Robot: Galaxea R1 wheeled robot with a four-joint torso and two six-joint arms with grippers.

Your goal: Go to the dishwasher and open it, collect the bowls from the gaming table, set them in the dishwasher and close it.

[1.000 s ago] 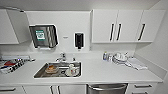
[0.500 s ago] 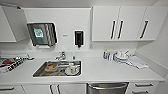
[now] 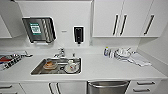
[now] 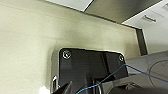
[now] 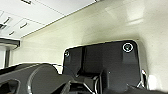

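The dishwasher [image 3: 107,87] sits under the white counter, low in the head view and right of the sink. Its brushed steel front is closed, with the bar handle [image 3: 108,84] across the top. The bowls and the gaming table are out of view. The left wrist view looks over the robot's dark plate [image 4: 92,67] at a pale floor [image 4: 30,37] and white cabinet fronts [image 4: 152,22]. In the right wrist view the dark plate [image 5: 105,65] hangs over the same pale floor [image 5: 87,30].
A steel sink [image 3: 37,71] with a tap [image 3: 60,53] holds an orange item [image 3: 49,65] and a white dish [image 3: 71,67]. Stacked dishes [image 3: 122,53], a cloth [image 3: 138,60] and a small bottle [image 3: 106,51] lie on the counter's right. Drawers [image 3: 146,86] flank the dishwasher; wall cabinets [image 3: 125,17] hang above.
The whole head picture has slid slightly upward, so the camera has moved a little. Nothing on the counter has shifted.
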